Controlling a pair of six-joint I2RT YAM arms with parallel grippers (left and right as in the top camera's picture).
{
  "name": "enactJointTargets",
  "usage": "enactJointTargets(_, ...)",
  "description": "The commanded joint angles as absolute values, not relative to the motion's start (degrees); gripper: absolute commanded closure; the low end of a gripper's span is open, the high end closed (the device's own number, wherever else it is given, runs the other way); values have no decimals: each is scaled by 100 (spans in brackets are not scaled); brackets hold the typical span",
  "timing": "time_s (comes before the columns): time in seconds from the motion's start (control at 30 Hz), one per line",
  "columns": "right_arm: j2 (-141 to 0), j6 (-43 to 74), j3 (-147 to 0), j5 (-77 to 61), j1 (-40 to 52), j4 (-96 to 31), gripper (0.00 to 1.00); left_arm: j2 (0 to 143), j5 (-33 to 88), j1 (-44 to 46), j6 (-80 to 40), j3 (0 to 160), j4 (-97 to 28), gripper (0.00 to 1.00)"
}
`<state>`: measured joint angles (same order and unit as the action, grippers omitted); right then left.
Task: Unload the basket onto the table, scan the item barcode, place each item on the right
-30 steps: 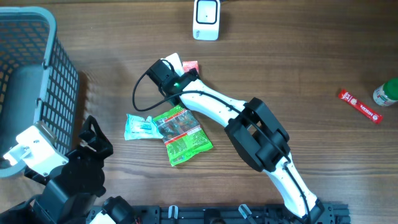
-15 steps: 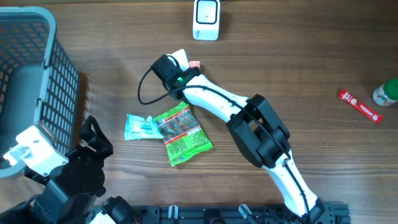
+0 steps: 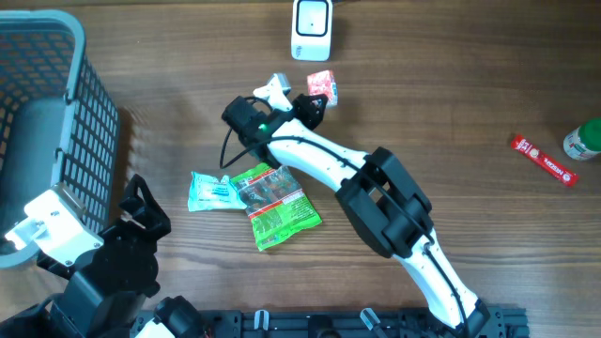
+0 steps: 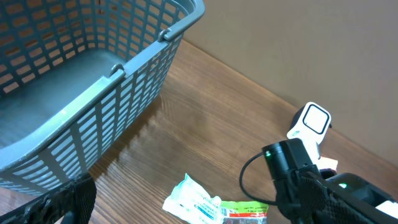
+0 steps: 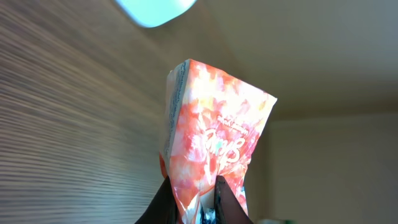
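Black right gripper (image 3: 308,101), jaws nearly shut, pinches the lower edge of one red packet (image 3: 321,86). In the wrist view the packet (image 5: 211,130) stands upright between both fingers (image 5: 163,200). It is held near one white scanner (image 3: 312,28), just below it and not touching. The right arm reaches diagonally from the near table edge, elbow bent mid-table, white forearm running up-left, wrist turned back toward the scanner. Below the forearm lie one green pouch (image 3: 278,202) and one blue pouch (image 3: 210,191), touching. At far right are one red stick (image 3: 543,160) and one bottle (image 3: 584,139). One grey basket (image 3: 70,38) stands at left. The left gripper (image 3: 141,208), jaws wide and empty, is held folded beside it, high above the wooden table (image 3: 451,84).
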<state>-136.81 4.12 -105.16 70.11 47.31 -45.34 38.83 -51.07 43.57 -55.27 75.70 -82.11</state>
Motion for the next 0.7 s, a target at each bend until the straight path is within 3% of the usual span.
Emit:
enactJointTargets(0.0,-13517,-344,-10639,8709,4814,-4370,96,3916,-5140,4399,-5596,7535,-8211,0)
enactJointTargets(0.1,-13517,-1050,-10637,8711,4899,-4134,96,3916,-5142,4399,-5596,7535,-8211,0)
enactJointTargets(0.33,-13517,-1326,-10637,8702,5072,-3009,96,3916,-5140,4399,-5596,7535,-8211,0)
enactJointTargets(0.53,-13517,-3020,-10639,7439,5033,279,96,3916,-5140,4399,-5596,7535,-8211,0)
enactJointTargets(0.67,-13517,-3175,-10639,6829,5000,1538,96,3916,-5140,4399,-5596,7535,-8211,0)
